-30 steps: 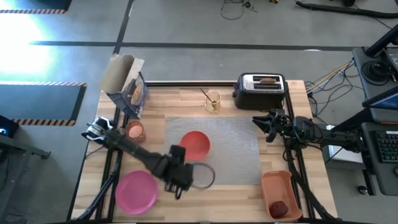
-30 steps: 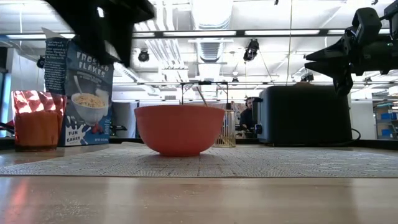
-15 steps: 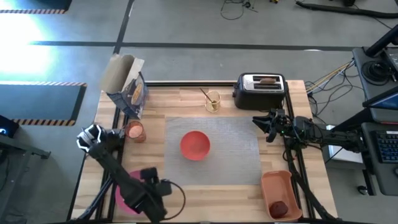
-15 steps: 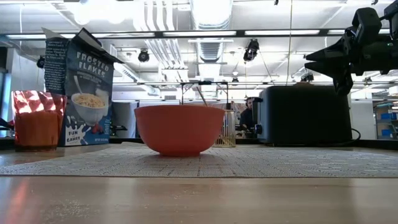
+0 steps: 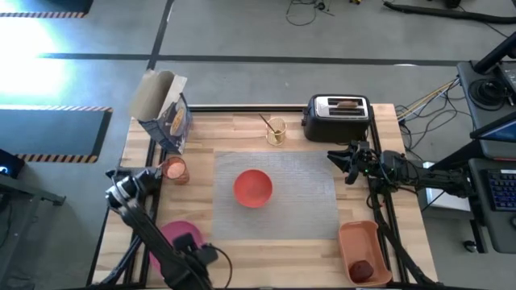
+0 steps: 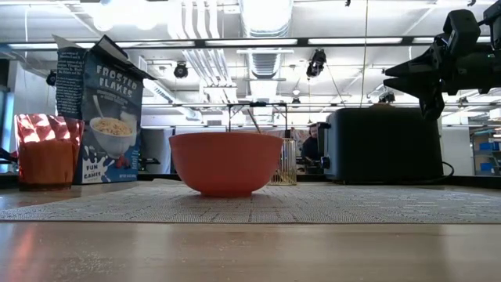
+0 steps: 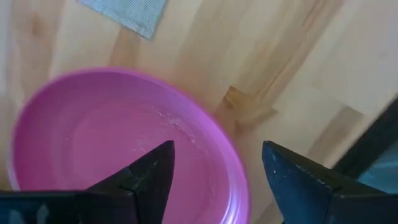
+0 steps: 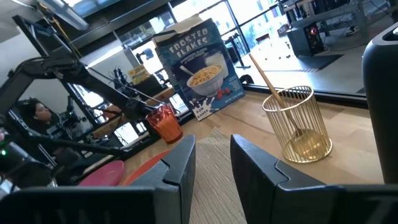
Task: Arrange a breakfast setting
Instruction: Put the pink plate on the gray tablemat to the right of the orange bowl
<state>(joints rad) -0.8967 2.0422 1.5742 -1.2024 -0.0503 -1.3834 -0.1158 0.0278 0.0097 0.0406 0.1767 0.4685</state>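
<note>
hovering over the near left corner of the counter (image 5: 306, 242), the left tool (image 7: 214, 171) has its fingers spread above the smooth, round pink plate (image 7: 118, 149), likely lining up on its thin rim. the glossy orange-red bowl (image 5: 253, 188) sits mid-mat on the woven grey placemat (image 5: 306, 193). the right tool (image 5: 343, 161) waits near the toaster (image 5: 337, 117), fingers parted a little.

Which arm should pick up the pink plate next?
Left, probably. The left gripper hangs open right over the pink plate at the table's front-left corner, while the right gripper waits far across, beside the toaster.
</note>
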